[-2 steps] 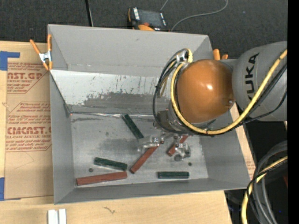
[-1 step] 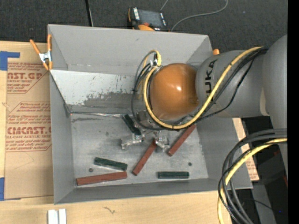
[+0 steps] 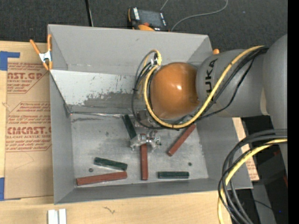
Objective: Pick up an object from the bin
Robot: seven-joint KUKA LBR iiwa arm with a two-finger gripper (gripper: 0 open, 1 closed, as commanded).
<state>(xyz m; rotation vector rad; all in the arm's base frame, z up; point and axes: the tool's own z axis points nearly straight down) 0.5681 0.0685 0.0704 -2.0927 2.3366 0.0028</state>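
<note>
**Jaws parked on the very end of a stick, looks like a sketchy grab**

The likely target is the middle red-brown stick (image 3: 144,164), lying on the bin (image 3: 93,85) floor and pointing straight from the near wall toward the far one. The jaws sit right at its far tip. Honestly can't tell if they're open or closed, or whether they're actually around the stick or just above it, since the metal bits blur together there.

What could go wrong, imo: grabbing a long stick by its end means the near end will probably droop or swing on the lift, and it could just slide out. Also the tilted dark green stick (image 3: 128,126) lies just beside the jaws on the far-left side, near enough to get pinched along with it or knocked away.

Other stuff, near to far: the near red-brown stick (image 3: 101,178) lies along the near wall at the left, and the right green stick (image 3: 173,175) lies right of the target's near end. A bit farther is the left green stick (image 3: 110,163). None of these is in the way. The right red-brown stick (image 3: 181,140) lies diagonally, near the jaws on the right. The orange wrist cover (image 3: 173,90) hides the floor beyond.
</note>
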